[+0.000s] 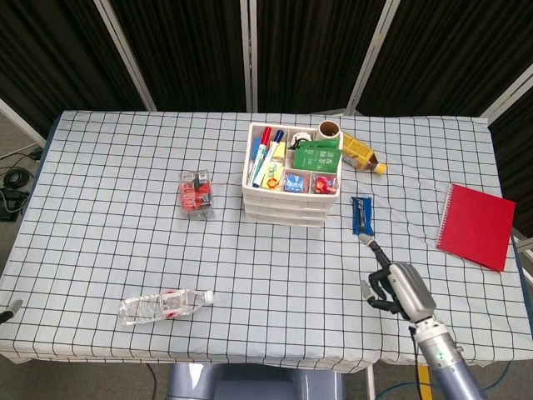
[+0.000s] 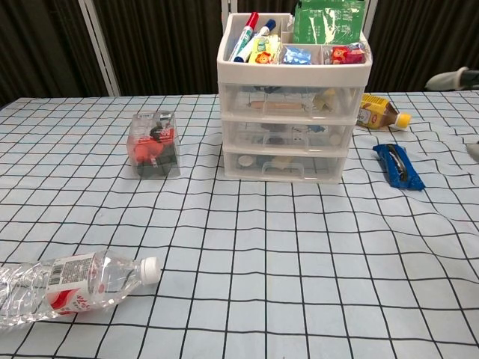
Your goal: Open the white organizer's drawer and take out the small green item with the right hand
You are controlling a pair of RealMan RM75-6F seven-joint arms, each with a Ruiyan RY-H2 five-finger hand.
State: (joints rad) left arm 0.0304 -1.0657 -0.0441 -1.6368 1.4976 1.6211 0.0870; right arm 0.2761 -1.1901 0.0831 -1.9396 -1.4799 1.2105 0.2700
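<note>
**Head view: table stock, drawers closed**

Head view, item by item. White organizer (image 1: pixel 291 187), three drawers, all shut, toward the far edge of the checked table (image 1: pixel 108 250); top tray holds markers (image 1: pixel 265 150), a green packet (image 1: pixel 316 156) and small bright sweets. The small green item inside the drawers cannot be made out in either view. Right hand (image 1: pixel 398 287): over the table toward the near right corner, apart from the organizer, one finger extended toward it, the rest curled, holding nothing. Left hand: only a dark tip at the near left edge; state cannot be told. Blue wrapper (image 1: pixel 361 215) just right of the organizer. Yellow carton (image 1: pixel 361 153) behind it. Red notebook (image 1: pixel 475 225) at the right edge. Clear box of red items (image 1: pixel 196 193) left of the organizer. Plastic bottle (image 1: pixel 163 306) lying near the near edge.
</note>
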